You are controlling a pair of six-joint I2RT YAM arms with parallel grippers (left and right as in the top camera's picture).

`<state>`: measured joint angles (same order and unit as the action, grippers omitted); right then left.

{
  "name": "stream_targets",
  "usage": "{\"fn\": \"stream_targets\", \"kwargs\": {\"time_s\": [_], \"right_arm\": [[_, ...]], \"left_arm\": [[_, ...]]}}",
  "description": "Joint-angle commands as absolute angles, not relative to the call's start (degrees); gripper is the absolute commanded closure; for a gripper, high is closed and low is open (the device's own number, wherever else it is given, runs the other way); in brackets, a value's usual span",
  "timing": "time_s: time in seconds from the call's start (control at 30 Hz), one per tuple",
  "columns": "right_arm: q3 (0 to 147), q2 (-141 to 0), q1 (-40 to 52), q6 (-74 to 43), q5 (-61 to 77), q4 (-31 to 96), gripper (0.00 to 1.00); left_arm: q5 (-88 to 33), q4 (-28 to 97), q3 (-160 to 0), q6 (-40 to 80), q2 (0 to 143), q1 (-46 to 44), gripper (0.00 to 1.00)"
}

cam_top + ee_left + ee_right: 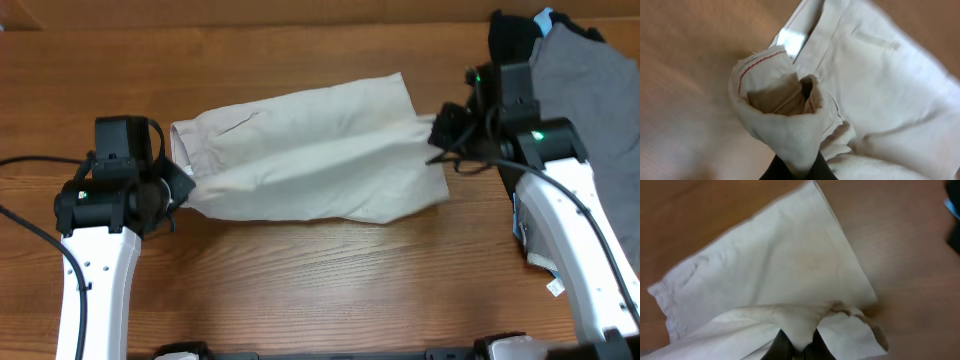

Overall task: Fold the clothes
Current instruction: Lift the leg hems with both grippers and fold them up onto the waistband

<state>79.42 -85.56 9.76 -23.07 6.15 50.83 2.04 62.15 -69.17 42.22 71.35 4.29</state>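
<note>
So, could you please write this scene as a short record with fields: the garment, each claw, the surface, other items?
garment: beige shorts, stretched across between the two claws
left claw: shut on the shorts, pinching bunched fabric at one end
right claw: shut on the shorts, at the opposite end
surface: wooden table
other items: grey garment, black garment, untouched

Work surface: a wooden table point(300, 290), mid-brown, grain running left to right, with faint board seams parallel to the grain. Finish is smooth with a low sheen. Lighting is even and from above; shadows on the wood are soft and short. A paler strip point(250, 10) runs along the far edge in the overhead view; wall or board undetermined. Both wrist views show the same wood, partly blurred.
</note>
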Motion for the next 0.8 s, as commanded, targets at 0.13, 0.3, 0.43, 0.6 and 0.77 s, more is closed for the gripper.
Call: {"fn": "stream_targets", "kwargs": {"time_s": [0.13, 0.3, 0.43, 0.6, 0.77], "right_arm": [[80.7, -94.9, 7.5, -18.8, 2.5, 34.8, 0.96], [80.7, -101.3, 7.5, -18.9, 2.7, 26.7, 0.96], [80.7, -105.5, 7.5, -19.0, 2.5, 22.5, 0.96], [80.7, -109.6, 7.5, -19.1, 2.5, 17.2, 0.96], [80.7, -113.3, 7.5, -19.1, 2.5, 13.6, 0.96]], "left_arm": [[14.2, 50.7, -69.2, 44.0, 81.2, 5.2, 0.96], [15.4, 40.8, -69.2, 44.0, 87.6, 5.2, 0.96], [15.5, 30.9, -69.2, 43.9, 90.7, 5.2, 0.96], [15.4, 20.7, -69.2, 43.9, 94.1, 5.2, 0.96], [15.0, 15.6, -69.2, 43.9, 99.4, 5.2, 0.80]]}}
